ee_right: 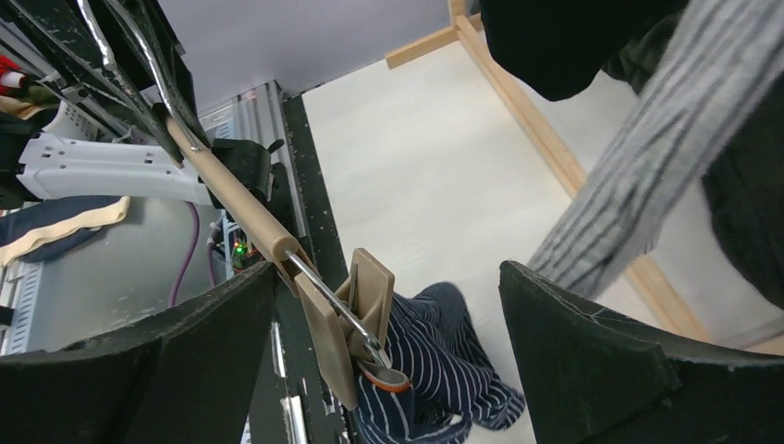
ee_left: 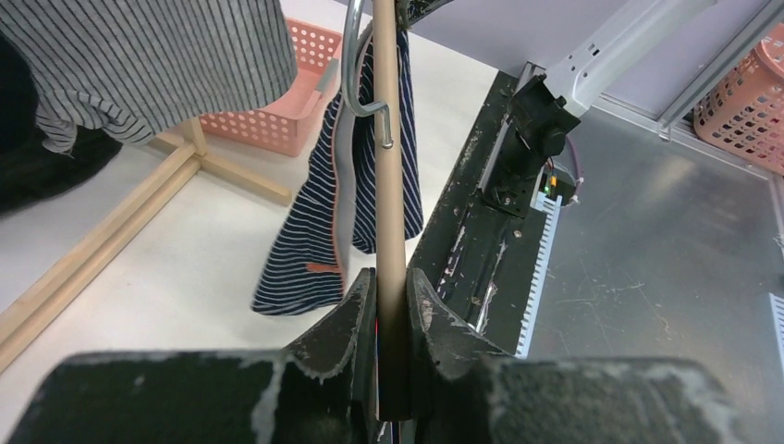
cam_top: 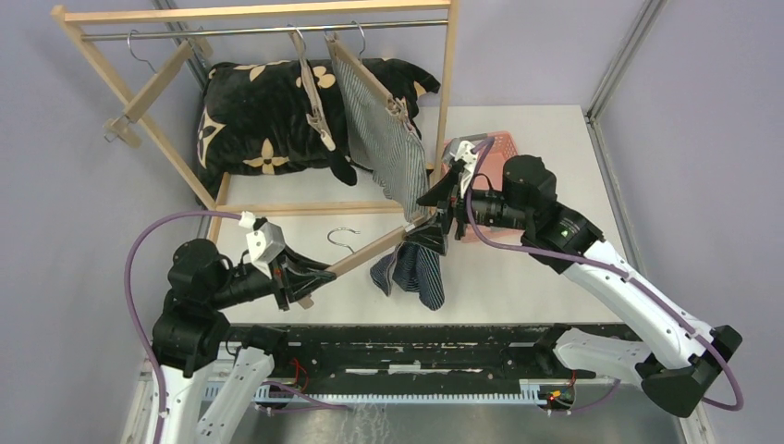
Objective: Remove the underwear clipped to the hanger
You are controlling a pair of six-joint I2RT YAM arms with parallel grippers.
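My left gripper (cam_top: 319, 275) is shut on one end of a tan wooden hanger bar (ee_left: 388, 185), held well above the table. The navy white-striped underwear (cam_top: 414, 270) hangs from the bar's far-end clip (ee_right: 356, 314) and hangs clear of the table; it also shows in the left wrist view (ee_left: 300, 240) and the right wrist view (ee_right: 444, 370). My right gripper (cam_top: 434, 222) is open, and in the right wrist view (ee_right: 388, 319) its jaws stand wide on either side of that clip without touching it. The grey-white striped underwear (cam_top: 384, 139) hangs clipped to a hanger on the rack. A plain black piece hangs on the rack.
A wooden clothes rack (cam_top: 254, 11) stands at the back with an empty clip hanger (cam_top: 314, 92) at its left (cam_top: 148, 83). A black flowered cushion (cam_top: 268, 120) lies behind it. A pink basket (cam_top: 495, 148) sits by the right arm.
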